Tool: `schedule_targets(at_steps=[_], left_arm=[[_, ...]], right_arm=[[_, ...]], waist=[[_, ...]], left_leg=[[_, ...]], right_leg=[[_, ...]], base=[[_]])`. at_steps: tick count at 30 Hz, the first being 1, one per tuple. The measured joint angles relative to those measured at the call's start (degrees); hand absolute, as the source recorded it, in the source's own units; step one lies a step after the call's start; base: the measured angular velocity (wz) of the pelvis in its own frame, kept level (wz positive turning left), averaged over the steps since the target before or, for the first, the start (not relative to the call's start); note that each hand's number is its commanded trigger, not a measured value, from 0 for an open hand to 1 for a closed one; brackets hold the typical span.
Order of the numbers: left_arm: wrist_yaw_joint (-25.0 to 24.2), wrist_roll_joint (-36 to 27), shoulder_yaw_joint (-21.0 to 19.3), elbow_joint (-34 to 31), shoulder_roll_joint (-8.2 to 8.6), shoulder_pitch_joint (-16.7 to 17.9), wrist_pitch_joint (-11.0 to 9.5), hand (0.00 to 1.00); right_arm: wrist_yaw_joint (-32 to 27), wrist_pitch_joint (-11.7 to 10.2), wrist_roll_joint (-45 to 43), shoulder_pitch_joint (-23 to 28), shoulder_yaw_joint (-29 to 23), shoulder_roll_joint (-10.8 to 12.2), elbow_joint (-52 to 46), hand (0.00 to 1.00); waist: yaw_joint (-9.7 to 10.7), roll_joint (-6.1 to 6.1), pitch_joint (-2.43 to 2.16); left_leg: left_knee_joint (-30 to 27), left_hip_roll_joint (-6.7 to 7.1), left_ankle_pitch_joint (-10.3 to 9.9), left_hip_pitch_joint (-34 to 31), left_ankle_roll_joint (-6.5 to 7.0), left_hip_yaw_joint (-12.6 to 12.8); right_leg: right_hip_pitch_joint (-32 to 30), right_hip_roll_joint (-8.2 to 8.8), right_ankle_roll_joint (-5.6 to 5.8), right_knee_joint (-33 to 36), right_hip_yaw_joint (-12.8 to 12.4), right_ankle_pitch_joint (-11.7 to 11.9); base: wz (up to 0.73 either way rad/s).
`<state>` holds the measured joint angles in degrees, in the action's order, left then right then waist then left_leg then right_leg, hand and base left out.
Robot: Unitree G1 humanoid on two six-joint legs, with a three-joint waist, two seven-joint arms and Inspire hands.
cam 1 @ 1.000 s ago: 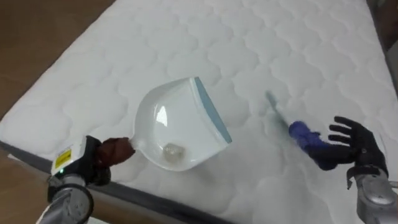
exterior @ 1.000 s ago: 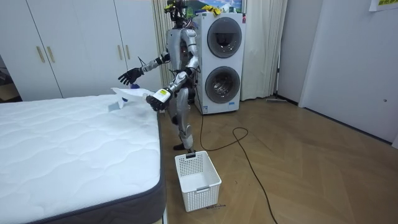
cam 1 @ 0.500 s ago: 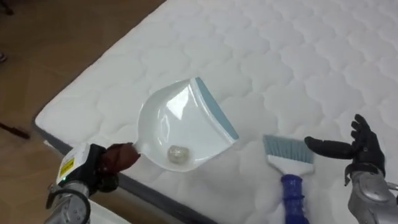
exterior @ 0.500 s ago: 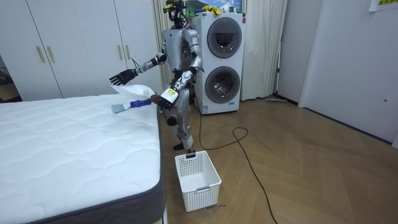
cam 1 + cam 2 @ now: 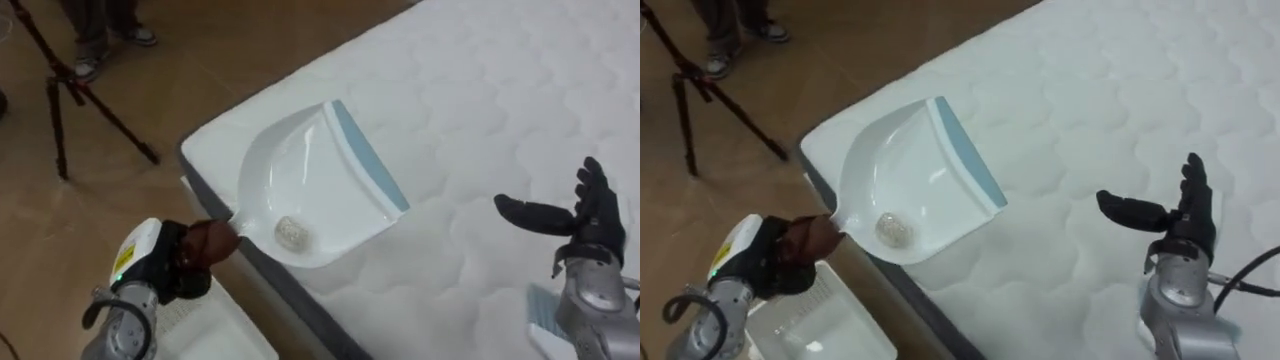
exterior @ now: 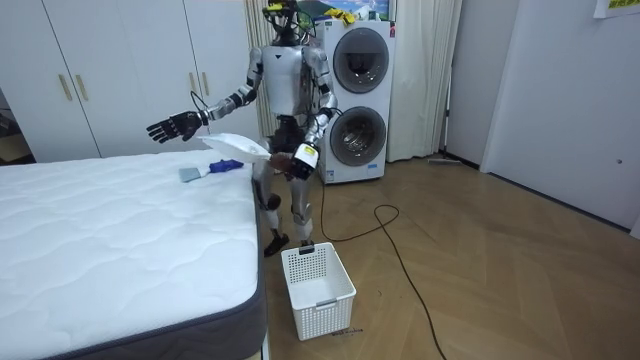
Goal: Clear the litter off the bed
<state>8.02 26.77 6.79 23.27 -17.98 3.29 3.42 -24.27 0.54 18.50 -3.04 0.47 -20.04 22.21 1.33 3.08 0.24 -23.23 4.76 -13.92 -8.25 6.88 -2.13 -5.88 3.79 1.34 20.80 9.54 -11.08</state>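
The white dustpan (image 5: 320,185), blue-lipped, hangs tilted over the near corner of the bed (image 5: 480,90), with a crumpled pale wad (image 5: 291,232) sitting in its deep end by the handle. The left hand (image 5: 185,262) is curled tight round that handle, out past the mattress edge, with a white basket (image 5: 235,332) on the floor below. The right hand (image 5: 585,215) floats over open quilted mattress, fingers spread wide, holding nothing. The blue brush (image 6: 222,165) lies on the bed near that corner. A tripod (image 5: 52,85) stands on the wood floor.
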Motion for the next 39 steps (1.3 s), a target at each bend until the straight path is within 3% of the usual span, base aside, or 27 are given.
schedule_targets(at_steps=[9,12,13,14,15,16,19,24,27,29,33,37,39], left_arm=[[-2.3,2.1,-0.6,-0.4,0.07,0.8,0.3,1.0],[-2.3,2.0,-0.7,-0.1,0.67,0.9,0.3,1.0],[-2.3,2.0,-0.7,-0.1,1.04,0.9,0.3,1.0],[-2.3,2.0,-0.6,-0.1,1.42,0.9,0.3,1.0],[-2.5,2.0,-0.5,-0.1,1.53,0.9,0.4,1.0],[-2.6,1.9,0.2,0.0,1.53,0.9,0.5,1.0],[-3.5,1.3,0.7,0.1,1.54,1.1,1.5,1.0],[-3.5,1.5,0.5,0.9,1.25,1.1,1.5,1.0],[-3.5,1.3,0.3,1.1,0.96,1.1,1.4,1.0],[-3.5,1.1,0.2,1.1,0.85,1.1,0.9,1.0],[-3.6,1.0,0.2,1.1,0.68,0.9,0.7,1.0],[-3.6,0.9,0.2,1.2,-0.67,0.2,0.3,1.0],[-3.7,0.9,0.2,1.2,-1.57,0.2,0.2,1.0]], right_arm=[[2.0,-0.7,-1.3,0.0,1.3,0.0,-2.7,0.0],[2.0,-0.8,-1.2,0.0,1.4,0.0,-2.5,0.0],[1.7,-0.8,-0.9,0.1,1.4,0.0,-2.4,0.0],[1.5,-0.8,-1.0,0.1,1.5,0.0,-2.4,0.0],[1.3,-0.8,-1.1,0.1,1.5,0.1,-2.4,0.0],[1.1,-0.8,-1.2,0.2,1.4,0.1,-2.5,0.0],[1.1,-0.8,-1.2,0.5,1.4,0.1,-2.4,0.0],[0.7,-1.2,-1.3,0.9,1.5,0.3,-2.4,0.0],[0.2,-1.9,-1.4,0.7,1.5,0.6,-0.9,0.0],[-0.8,-1.9,-1.6,0.8,1.5,0.6,0.4,0.0],[-1.3,-1.9,-1.5,1.1,1.9,0.6,0.7,0.0],[-1.3,-1.9,-3.1,1.5,2.0,0.6,0.7,0.0],[-1.4,-1.9,-3.1,1.5,1.9,0.6,0.7,0.0]], waist=[[-3.6,0.73,0.13],[-2.8,0.58,0.2],[-1.6,0.58,0.21],[-0.3,0.62,0.3],[0.4,0.57,0.32],[0.8,0.64,0.29],[0.0,0.88,0.53],[-2.0,0.63,0.75],[-2.6,0.04,1.04],[-2.5,-0.62,1.35],[-1.4,-1.79,1.36],[-0.5,-1.93,1.31],[-0.1,-2.08,1.26]], left_leg=[[-0.6,0.18,0.0,-1.8,-0.05,-3.1],[-2.1,0.37,0.0,-3.8,-0.09,-3.5],[-2.3,-0.91,0.0,-4.8,-0.03,0.5],[-2.6,-3.11,-0.2,-5.9,0.44,7.3],[-3.0,-4.14,-0.4,-6.4,0.87,10.0],[-3.7,-4.56,-0.7,-6.8,1.25,11.1],[-3.5,-2.17,-0.6,-6.1,1.5,7.6],[-3.4,0.16,0.4,-5.5,3.22,6.0],[-3.8,1.27,0.5,-5.4,4.09,4.6],[-4.0,2.85,0.5,-5.3,4.73,2.7],[-4.2,4.31,0.9,-5.5,5.23,-0.7],[-4.1,5.89,1.6,-5.3,5.41,-5.2],[-4.0,6.24,1.4,-5.0,4.87,-7.4]], right_leg=[[1.0,-0.81,0.03,-3.2,2.0,0.7],[1.9,-0.22,0.03,-4.0,6.2,0.7],[2.2,0.42,0.09,-4.2,8.6,0.7],[2.7,1.12,0.38,-4.2,11.5,0.3],[2.9,1.29,0.55,-4.1,12.8,0.1],[2.9,1.64,0.88,-3.5,14.4,-0.3],[2.7,2.47,1.51,-1.5,14.0,-1.2],[2.0,5.26,2.15,4.5,13.4,-2.7],[-1.1,7.44,2.21,12.1,12.1,-2.7],[-3.8,7.85,2.49,19.1,9.1,-3.0],[-8.6,5.65,2.02,22.8,5.4,-4.9],[-12.3,3.67,2.16,14.0,2.2,-5.0],[-12.3,2.23,1.71,9.2,1.0,-3.3]], base=[[0.17],[0.58],[1.05],[1.1],[1.06],[0.71],[0.59],[0.36],[0.28],[0.39],[0.55],[0.7],[0.63]])
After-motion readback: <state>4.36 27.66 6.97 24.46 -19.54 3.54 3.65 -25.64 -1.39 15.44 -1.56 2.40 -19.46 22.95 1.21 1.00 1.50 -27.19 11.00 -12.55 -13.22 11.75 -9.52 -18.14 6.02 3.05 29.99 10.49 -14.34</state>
